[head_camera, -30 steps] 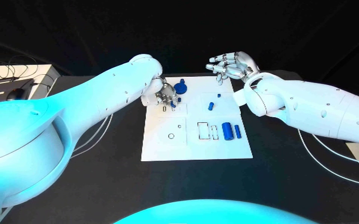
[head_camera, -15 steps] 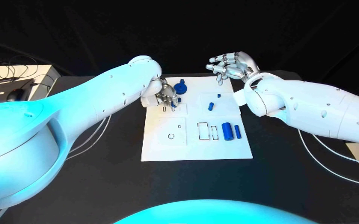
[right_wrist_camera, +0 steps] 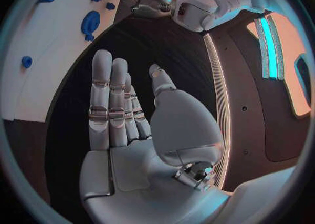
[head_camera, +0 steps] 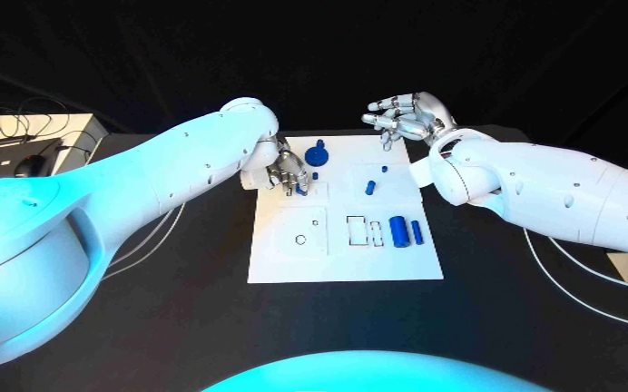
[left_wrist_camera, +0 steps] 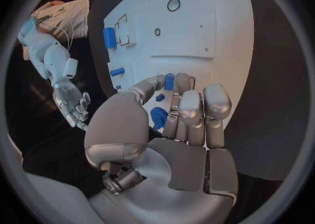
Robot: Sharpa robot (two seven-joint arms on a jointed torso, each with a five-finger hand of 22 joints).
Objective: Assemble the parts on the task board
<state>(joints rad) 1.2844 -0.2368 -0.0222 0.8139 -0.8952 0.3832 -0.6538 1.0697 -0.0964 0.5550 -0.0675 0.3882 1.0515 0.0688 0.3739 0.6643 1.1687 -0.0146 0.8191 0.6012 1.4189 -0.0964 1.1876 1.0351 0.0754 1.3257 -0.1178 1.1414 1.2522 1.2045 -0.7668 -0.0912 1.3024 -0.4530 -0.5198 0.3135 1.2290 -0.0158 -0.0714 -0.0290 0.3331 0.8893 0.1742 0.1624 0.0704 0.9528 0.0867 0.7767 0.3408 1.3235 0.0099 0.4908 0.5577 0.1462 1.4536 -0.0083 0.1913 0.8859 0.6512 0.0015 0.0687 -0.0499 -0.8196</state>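
Since a second ago, the left hand [head_camera: 289,172] has lifted a little off the task board [head_camera: 343,256] and moved a bit toward the near edge, while the right hand [head_camera: 409,115] has stayed where it was.

Nearest the robot, the board's front part is bare white. A bit farther in, a small round hole [head_camera: 299,239] waits for a part, and beside it are white slots. A fat blue cylinder [head_camera: 397,230] and a thin blue bar [head_camera: 417,230] lie flat just beside the slots, probably so they are easy to pick up later.

Farther on, a short blue peg [head_camera: 370,185] lies near the middle of the board. The left hand hangs over the board's far left part, its fingers curled together. In the left wrist view, a small blue piece [left_wrist_camera: 169,81] peeks out at the fingertips [left_wrist_camera: 190,105], so the hand seems to pinch it, likely to carry it to its place. A round blue knob [head_camera: 317,151] sits close behind the hand.

Farthest away, the right hand floats past the board's far edge with its fingers spread and nothing in it. It is likely waiting out of the way.

The left fingers hide most of the pinched piece, so its shape is hard to tell. The spot right under that hand is also covered.
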